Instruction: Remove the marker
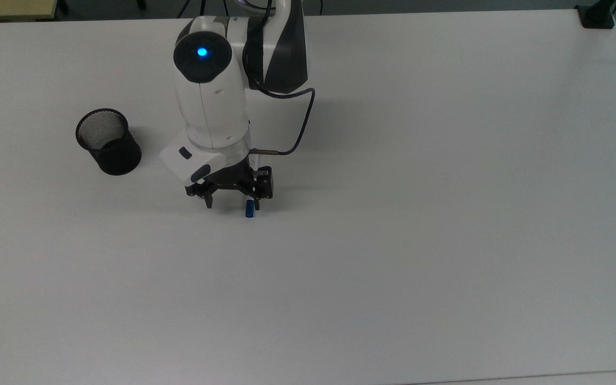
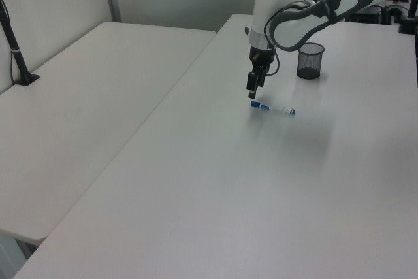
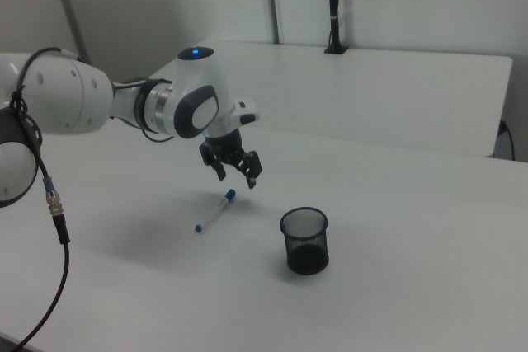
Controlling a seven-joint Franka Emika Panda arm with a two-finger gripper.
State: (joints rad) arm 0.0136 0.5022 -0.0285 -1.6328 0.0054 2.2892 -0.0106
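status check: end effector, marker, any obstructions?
End effector open, hovering just above the marker. Marker lying flat on the table, outside the mesh cup. Nothing in the way.

Much of the marker and the arm's far end sit out of sight

From above, the arm [image 1: 209, 107] and gripper [image 1: 231, 200] cover nearly all of the marker [image 1: 249, 209], leaving just a blue end poking out near one fingertip; the print on its barrel is too small to read in the left view [image 2: 272, 108] or the right view [image 3: 214, 210]. The arm's base runs off the top view's far edge, off the left view's right edge, and off the right view's left edge. Whatever lies in the bottom of the mesh cup [image 1: 108, 141] is too dark to make out, and a black clamp [image 1: 597, 14] in the top view's far right corner is cut by the edge
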